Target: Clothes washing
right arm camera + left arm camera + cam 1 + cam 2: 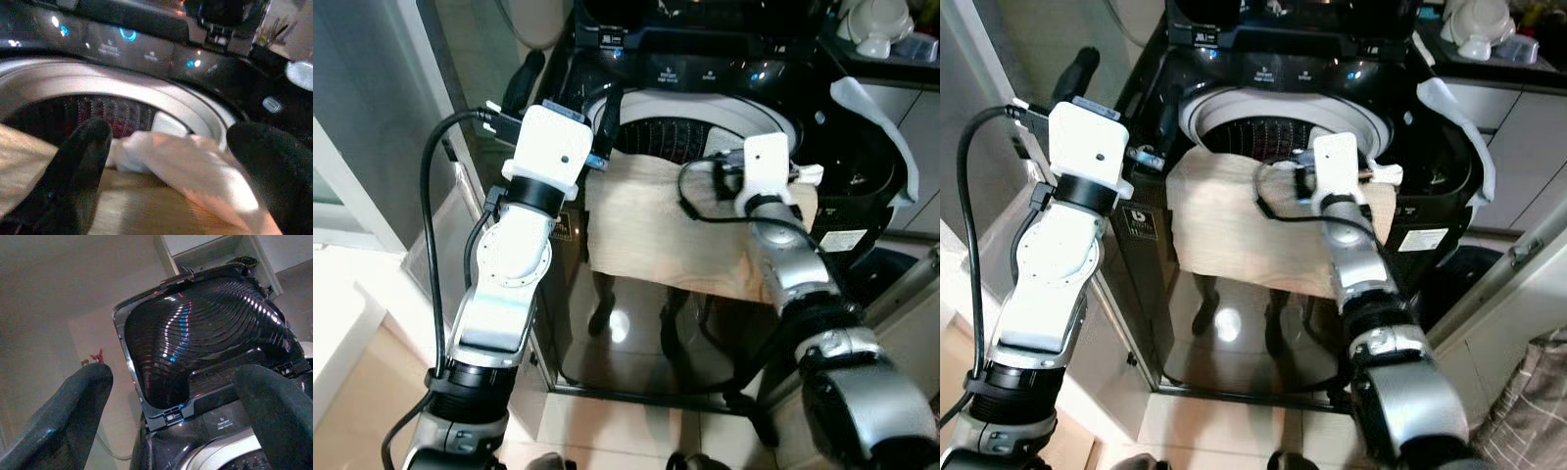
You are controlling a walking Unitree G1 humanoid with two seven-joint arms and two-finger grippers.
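A black top-loading washing machine (636, 333) stands in front of me with its lid (205, 333) raised and its drum (675, 132) exposed. A beige cloth (656, 225) hangs over the front rim and down the machine's front. My right gripper (166, 132) is open above the cloth's upper right corner, where a white-pink bunched fold (195, 166) lies between its fingers at the rim. My left gripper (176, 377) is open by the left edge of the rim, at the cloth's upper left corner, and points up toward the lid.
The lit control panel (127, 44) runs behind the drum. A white plastic sheet (881, 117) hangs on the machine's right side. A counter with white dishes (876, 24) and cabinet doors (1528, 127) stand to the right. A glass panel (372, 127) is on the left.
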